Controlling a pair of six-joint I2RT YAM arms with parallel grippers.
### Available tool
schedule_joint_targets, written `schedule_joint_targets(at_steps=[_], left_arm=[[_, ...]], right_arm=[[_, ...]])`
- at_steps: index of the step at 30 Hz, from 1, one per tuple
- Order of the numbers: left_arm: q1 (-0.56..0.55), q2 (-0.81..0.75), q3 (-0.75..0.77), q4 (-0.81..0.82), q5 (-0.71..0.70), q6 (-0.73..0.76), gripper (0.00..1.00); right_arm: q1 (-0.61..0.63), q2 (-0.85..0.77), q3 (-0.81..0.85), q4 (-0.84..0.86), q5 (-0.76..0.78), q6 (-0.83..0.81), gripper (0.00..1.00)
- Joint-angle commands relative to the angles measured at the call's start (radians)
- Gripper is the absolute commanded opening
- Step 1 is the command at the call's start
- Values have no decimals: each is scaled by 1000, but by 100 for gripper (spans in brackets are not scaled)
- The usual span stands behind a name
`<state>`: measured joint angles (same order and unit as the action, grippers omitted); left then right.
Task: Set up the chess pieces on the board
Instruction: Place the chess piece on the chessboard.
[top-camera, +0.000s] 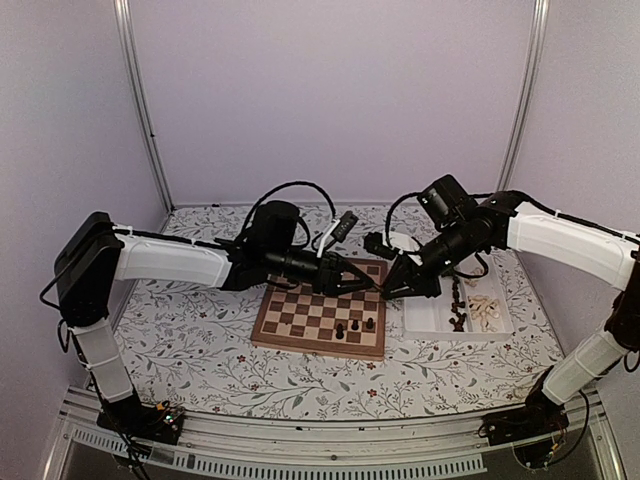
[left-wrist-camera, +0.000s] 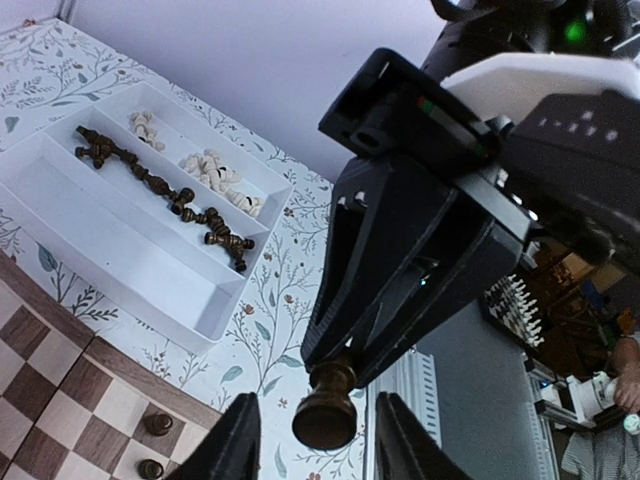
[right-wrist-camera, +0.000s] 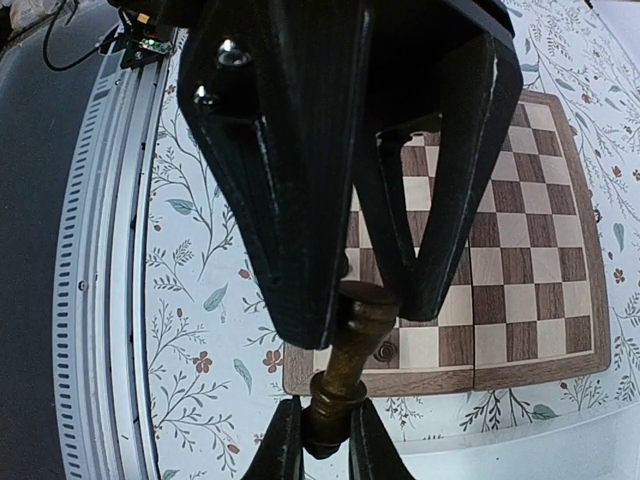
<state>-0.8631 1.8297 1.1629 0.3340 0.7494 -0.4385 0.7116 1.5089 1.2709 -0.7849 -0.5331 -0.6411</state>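
Observation:
One dark chess piece (right-wrist-camera: 352, 355) hangs in the air between my two grippers, above the far right corner of the board (top-camera: 310, 318). My right gripper (right-wrist-camera: 325, 432) is shut on its narrow end. The left gripper (left-wrist-camera: 318, 428) straddles the round base (left-wrist-camera: 325, 410), with a gap showing on each side, so it is open. In the top view the left gripper (top-camera: 362, 283) and right gripper (top-camera: 388, 288) meet tip to tip. Three dark pieces (top-camera: 355, 326) stand on the board near its front right.
A white compartment tray (top-camera: 440, 318) lies right of the board, with dark pieces (top-camera: 458, 305) in one lane and cream ones (top-camera: 487, 308) in another. A floral cloth covers the table. Both arms meet above the board's right edge.

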Motion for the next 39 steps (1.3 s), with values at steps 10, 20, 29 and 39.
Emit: schedule_joint_targets(at_steps=[10,20,29,39], left_arm=[[-11,25,33,81,34,-55,15],[-15,-79,-179,730,-289,-217,11],[-19,6,-116,847,-401,-281,11],[-21,105,-31,890,-374,-353,11]], right_arm=[[-20,-6,48,25,-4,0,19],[-359,-78,26,420,-519,521,57],[-355,41,-11,661,-729,879,56],[-324,73,-30,774,-786,959,49]])
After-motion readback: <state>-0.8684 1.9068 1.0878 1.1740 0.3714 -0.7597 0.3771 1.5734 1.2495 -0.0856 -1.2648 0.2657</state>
